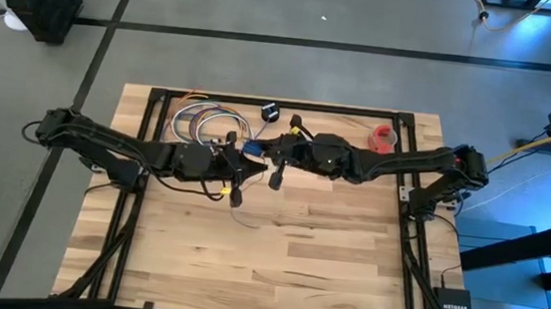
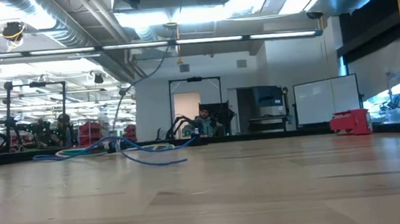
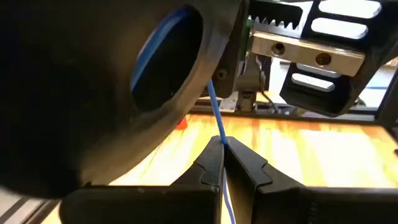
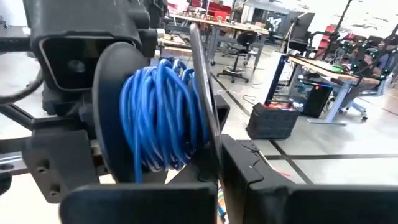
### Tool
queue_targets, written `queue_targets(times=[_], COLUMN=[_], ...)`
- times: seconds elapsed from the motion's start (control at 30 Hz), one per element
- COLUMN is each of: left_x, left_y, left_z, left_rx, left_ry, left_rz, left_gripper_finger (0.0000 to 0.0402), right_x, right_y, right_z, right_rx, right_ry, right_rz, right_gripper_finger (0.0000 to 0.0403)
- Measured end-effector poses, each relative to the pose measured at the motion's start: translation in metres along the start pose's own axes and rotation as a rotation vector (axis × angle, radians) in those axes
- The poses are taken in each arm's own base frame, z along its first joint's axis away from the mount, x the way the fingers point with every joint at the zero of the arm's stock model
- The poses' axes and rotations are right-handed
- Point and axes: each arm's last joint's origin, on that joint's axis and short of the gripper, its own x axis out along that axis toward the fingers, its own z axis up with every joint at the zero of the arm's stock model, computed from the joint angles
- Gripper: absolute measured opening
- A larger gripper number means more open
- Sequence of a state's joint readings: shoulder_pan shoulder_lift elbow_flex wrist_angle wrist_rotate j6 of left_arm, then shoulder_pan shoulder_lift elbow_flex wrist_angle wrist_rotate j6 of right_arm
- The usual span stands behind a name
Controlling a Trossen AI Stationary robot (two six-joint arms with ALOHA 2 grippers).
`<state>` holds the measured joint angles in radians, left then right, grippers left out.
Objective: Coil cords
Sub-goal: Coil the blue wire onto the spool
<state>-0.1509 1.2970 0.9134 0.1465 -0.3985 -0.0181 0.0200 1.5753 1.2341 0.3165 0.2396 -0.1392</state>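
The thin blue cable is mostly wound into a coil (image 4: 165,115) on a black round spool-like puck between two dark flanges, held up over the table's far middle (image 1: 254,151). My right gripper (image 4: 214,177) is shut on the puck. My left gripper (image 3: 222,144) is right beside it and is shut on the cable's free strand (image 3: 214,112), which runs to the puck (image 3: 165,56). A slack length of blue cable (image 2: 149,151) lies on the table. My left gripper pinches the single thin blue strand (image 3: 219,134) between its two fingertips (image 3: 208,163), a short way from the puck. The strand runs straight from the tips to the puck, clear of the table, and passes back between the fingers. My right gripper holds the puck by the rim of its thin outer flange (image 4: 208,140), which stands edge-on between the two fingers (image 4: 249,171). The puck is lifted clear of the table, with the blue coil beside the fingers. The exact place of contact is hidden by the fingers.
A bundle of multicoloured looped wires (image 1: 203,123) and a separate black disc (image 1: 269,111) lie at the table's far side, and a red object (image 1: 384,137) lies at the far right. The near half of the wooden table (image 1: 276,265) is bare. A person sits in the room behind (image 2: 204,122).
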Motion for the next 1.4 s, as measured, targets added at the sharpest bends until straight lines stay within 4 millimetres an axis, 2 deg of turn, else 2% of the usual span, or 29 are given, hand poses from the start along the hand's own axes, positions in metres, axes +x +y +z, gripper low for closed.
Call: queue_targets(times=[0.23, 0.5, 0.77, 1.17, 1.3, 1.4], left_x=[-0.001, 0.000, 0.000, -0.002, -0.012, -0.028], left_y=[-0.002, -0.003, -0.003, -0.001, 0.003, 0.008], left_z=[-0.001, -0.004, -0.004, -0.008, -0.005, -0.002], left_rx=[0.012, 0.018, 0.019, 0.049, 0.051, 0.060], left_ry=[0.015, 0.025, 0.024, 0.066, 0.087, 0.110], left_rz=[-0.007, -0.014, -0.015, 0.022, 0.035, 0.070], left_gripper_finger=[0.0003, 0.0003, 0.0003, 0.0001, 0.0001, 0.0001], right_x=[-0.007, -0.028, -0.036, -0.037, -0.037, -0.039], right_y=[-0.003, -0.016, -0.021, -0.021, -0.021, -0.021], right_z=[0.019, 0.065, 0.092, 0.089, 0.084, 0.080], right_rx=[0.003, -0.002, -0.032, -0.056, -0.067, -0.069], right_ry=[-0.027, -0.109, -0.080, -0.002, 0.052, 0.100], right_rz=[0.021, 0.005, 0.005, 0.015, 0.023, 0.024], right_gripper_finger=[0.0003, 0.0003, 0.0003, 0.0003, 0.0003, 0.0003])
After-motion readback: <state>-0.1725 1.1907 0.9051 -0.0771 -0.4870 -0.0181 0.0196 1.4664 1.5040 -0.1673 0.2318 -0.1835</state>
